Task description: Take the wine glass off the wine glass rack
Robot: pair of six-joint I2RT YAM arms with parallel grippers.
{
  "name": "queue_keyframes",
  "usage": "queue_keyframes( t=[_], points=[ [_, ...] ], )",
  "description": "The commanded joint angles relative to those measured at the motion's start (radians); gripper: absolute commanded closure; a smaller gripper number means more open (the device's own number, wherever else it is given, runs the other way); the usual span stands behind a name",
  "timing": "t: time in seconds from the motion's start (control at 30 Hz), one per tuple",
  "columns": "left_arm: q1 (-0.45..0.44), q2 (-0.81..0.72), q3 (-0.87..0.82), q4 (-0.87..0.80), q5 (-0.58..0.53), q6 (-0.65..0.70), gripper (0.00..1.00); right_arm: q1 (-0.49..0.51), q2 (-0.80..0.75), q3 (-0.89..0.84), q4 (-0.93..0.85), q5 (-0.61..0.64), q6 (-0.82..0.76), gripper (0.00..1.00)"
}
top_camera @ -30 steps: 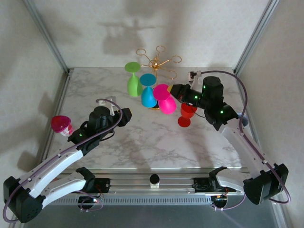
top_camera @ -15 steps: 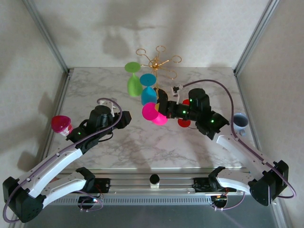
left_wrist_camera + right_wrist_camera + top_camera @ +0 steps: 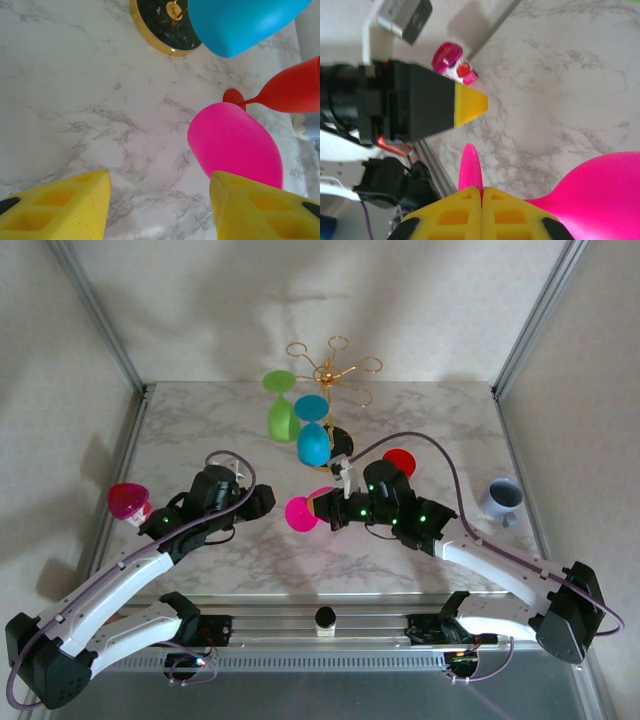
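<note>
Pink wine glass (image 3: 300, 512), stem pinched by right claw (image 3: 481, 191)

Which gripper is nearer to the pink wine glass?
Right. The right gripper grips the pink wine glass by its stem; the left gripper is open, apart from the bowl.

Count: 1 rack (image 3: 333, 368), 1 green glass (image 3: 281, 415), 1 blue glass (image 3: 313, 442), 1 pink glass (image 3: 299, 513), 1 red glass (image 3: 400, 462), 1 magenta cup (image 3: 127, 501), 1 pale-blue cup (image 3: 499, 497).

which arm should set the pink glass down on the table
Right: the right tool is shut on the pink glass, clear of the rack; the left tool is open and empty.
</note>
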Motion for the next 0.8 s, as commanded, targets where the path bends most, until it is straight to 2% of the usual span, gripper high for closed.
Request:
queue_keyframes(
  t=[0.0,0.43,0.77],
  points=[
    [0.014,-0.010,0.018,-0.049,0.028,-0.023,0.44,0.067,-0.013,-0.039,0.087,0.123,-0.117,1.00],
    [0.028,0.040,0.075,-0.143,0.109,-0.037,0.43,0.278,0.002,-0.129,0.157,0.506,-0.340,1.00],
    [0.028,0.049,0.065,-0.171,0.222,-0.086,0.42,0.412,0.089,-0.161,0.248,0.756,-0.447,1.00]
  ],
)
